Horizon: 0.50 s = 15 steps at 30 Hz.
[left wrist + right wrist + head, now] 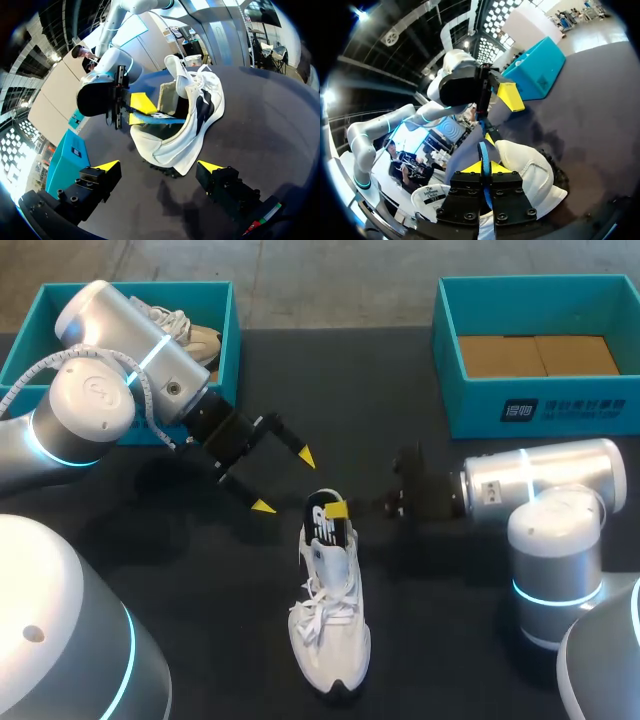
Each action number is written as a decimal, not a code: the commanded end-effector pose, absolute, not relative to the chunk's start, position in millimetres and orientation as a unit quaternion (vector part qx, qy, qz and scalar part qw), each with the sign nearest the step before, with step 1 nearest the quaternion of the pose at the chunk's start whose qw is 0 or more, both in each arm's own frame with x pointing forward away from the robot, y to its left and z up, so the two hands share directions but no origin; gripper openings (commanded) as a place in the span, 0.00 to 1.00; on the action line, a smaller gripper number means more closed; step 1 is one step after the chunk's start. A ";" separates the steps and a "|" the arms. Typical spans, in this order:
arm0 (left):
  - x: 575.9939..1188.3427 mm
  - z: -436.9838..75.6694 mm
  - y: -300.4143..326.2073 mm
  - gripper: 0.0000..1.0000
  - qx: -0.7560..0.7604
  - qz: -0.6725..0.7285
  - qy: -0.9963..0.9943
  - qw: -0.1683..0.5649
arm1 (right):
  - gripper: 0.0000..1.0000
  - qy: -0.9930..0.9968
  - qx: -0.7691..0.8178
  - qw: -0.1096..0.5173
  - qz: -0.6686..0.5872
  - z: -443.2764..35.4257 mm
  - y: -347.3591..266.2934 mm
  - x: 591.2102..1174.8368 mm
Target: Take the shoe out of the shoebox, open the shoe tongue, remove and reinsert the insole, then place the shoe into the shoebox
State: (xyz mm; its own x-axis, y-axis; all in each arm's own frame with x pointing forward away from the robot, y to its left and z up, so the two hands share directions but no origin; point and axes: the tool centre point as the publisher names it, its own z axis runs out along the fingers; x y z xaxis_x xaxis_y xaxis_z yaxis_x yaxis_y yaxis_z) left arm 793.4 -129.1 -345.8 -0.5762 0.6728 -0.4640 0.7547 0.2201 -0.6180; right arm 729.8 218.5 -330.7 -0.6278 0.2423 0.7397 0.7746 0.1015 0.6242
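A white shoe lies on the black table, its heel end towards the arms and its toe towards the front edge. My right gripper is at the heel opening, shut on a thin blue insole that runs edge-on from the shoe up between its fingers. In the left wrist view the insole stretches from the shoe to the right gripper. My left gripper hangs open just left of the heel, holding nothing, with the shoe ahead of its fingers.
A teal shoebox at the back left holds a second, light-coloured shoe. Another teal shoebox stands at the back right with only its brown cardboard bottom showing inside. My left gripper faces the right wrist camera.
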 end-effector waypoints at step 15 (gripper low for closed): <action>794.3 -346.2 -130.1 1.00 0.459 -0.423 0.780 0.047 | 0.00 -0.701 -0.404 0.249 -0.532 -346.5 217.1 725.0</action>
State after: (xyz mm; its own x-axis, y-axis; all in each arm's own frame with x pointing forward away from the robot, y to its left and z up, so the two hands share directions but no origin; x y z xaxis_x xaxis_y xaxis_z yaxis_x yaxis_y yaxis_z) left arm 793.4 -129.1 -345.8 -0.5762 0.6728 -0.4640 0.7547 0.2201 -0.6180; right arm 729.3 217.5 -343.8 -0.5519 0.2952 0.7799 0.8303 0.1076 0.5468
